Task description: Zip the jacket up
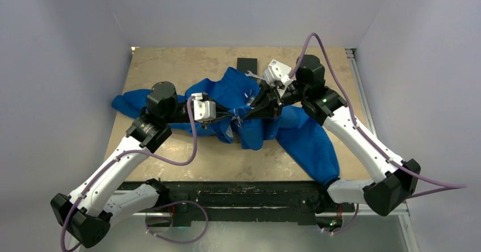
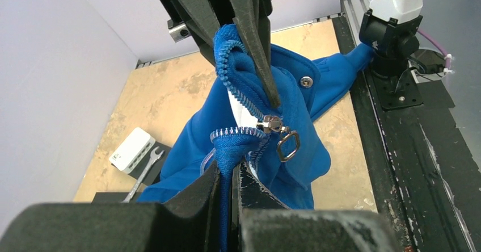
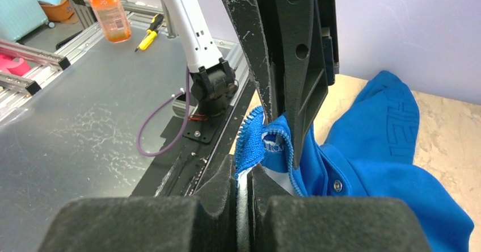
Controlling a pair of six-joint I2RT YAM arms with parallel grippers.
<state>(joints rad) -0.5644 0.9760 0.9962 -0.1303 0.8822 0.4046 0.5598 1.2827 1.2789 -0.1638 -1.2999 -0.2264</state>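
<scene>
Left gripper (image 2: 230, 169) is pinched together on the front edge of the jacket (image 1: 309, 138). A fold of blue cloth and zipper tape is squeezed between its black fingers, and the teeth curl over just above the fingertips. Right gripper (image 2: 262, 93) points in from the opposite side, its jaws likewise closed on the other run of zipper teeth, with its tips just above the silvery slider (image 2: 271, 123). The slider sits between the two grippers, where both rows of teeth meet. Its rectangular pull ring (image 2: 288, 144) hangs free below it, touched by neither gripper. Past the slider the two rows stand parted, and white lining (image 2: 241, 113) shows between them. A metal snap (image 2: 306, 82) sits on the blue flap just beside the right gripper's fingers.

From above, the grippers meet tip to tip over the middle of the tan tabletop (image 1: 255, 164), holding the bunched centre of the jacket raised. One sleeve trails off to the left behind the left arm. The other runs to the near right edge, by the right arm's base.

At the far side of the table lie a black mat (image 1: 247, 64), a wrench (image 2: 142, 171) and a small white box (image 2: 131, 150), all near the jacket's far edge. On the metal bench beside the table, well apart from it all, are an orange bottle (image 3: 108, 11) and a yellow-handled screwdriver (image 3: 148, 32).
</scene>
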